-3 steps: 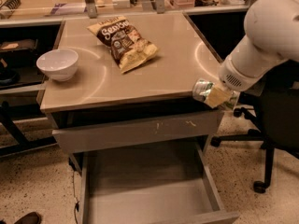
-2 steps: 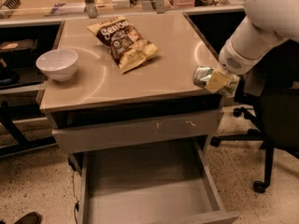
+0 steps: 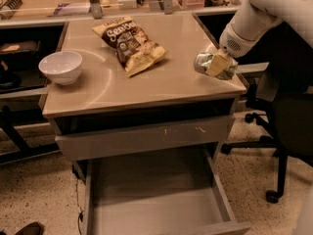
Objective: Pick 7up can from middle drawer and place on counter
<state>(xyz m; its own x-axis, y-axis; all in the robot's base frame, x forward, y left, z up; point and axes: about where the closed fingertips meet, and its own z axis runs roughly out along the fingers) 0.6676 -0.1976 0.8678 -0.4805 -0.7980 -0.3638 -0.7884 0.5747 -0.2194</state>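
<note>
Gripper (image 3: 215,65): far right of view, over the counter's (image 3: 146,84) right edge nr the front corner. Clenched on the 7up can (image 3: 201,61), w/ one tan finger (image 3: 218,63) lying across the can's side. White arm (image 3: 254,18) enters from upper right.

7up can: in the grip, tilted roughly onto its side, silvery end facing left. We can't tell if it touches the counter. We judge it hangs just above.

Change vs. a sec ago: can + gripper were lower, outside the counter's right front corner, abt level w/ its edge. They've since risen and come inward over the tabletop. Nothing else has shifted.

Meaning for task: the pick from the drawer is done and the carry is nearly done, so we're entering the place step. Left to do: lower, let go, back off.

Middle drawer (image 3: 151,199): pulled out at bottom of view, grey floor showing, no can in it.

Upper drawer (image 3: 146,137): above it, pale scratches on front.

Chip bag (image 3: 131,44): brown-yellow, flat on counter, centre-back, well apart from the can.

White bowl (image 3: 61,66): upright, counter's left side.

Office chair (image 3: 281,116): dark, right of the cabinet, below the arm.

Risk (our view): drop spot sits nr the right edge. A can set down on its side could roll off, so we'd want it further in or upright before release.
</note>
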